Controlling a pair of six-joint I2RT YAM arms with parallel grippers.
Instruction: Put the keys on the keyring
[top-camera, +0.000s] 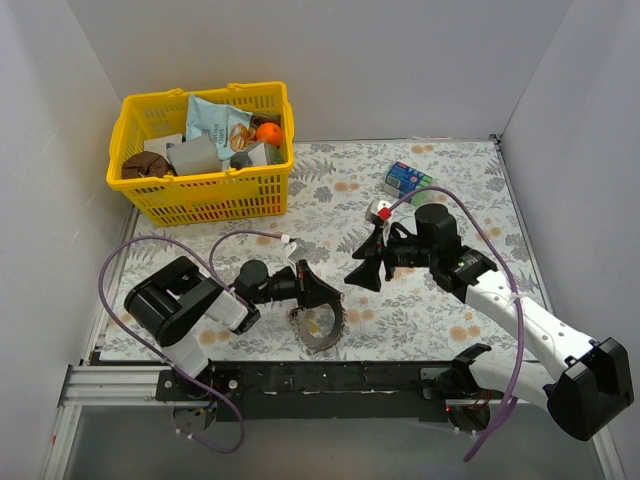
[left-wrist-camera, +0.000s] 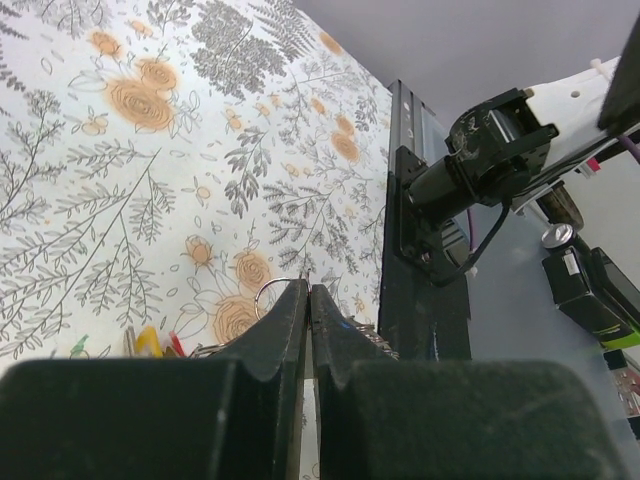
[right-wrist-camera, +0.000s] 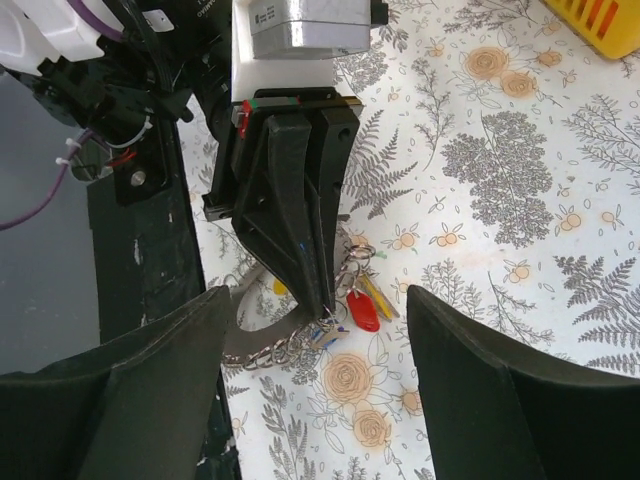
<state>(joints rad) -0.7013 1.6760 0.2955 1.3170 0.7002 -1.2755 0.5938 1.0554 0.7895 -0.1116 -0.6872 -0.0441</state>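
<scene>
The keyring, a large dull hoop with a coiled edge, hangs from my left gripper above the floral cloth near the front rail, and it also shows from above as the keyring. My left gripper is shut, its fingertips pinching the hoop's rim. Beside those tips are the keys on small rings: a red one, a yellow one and a blue one. In the left wrist view my left gripper shows no gap, with a small ring beside it. My right gripper hangs open just above the keys, holding nothing.
A yellow basket full of odds and ends stands at the back left. A blue-green packet lies behind the right arm. The black front rail runs just in front of the keyring.
</scene>
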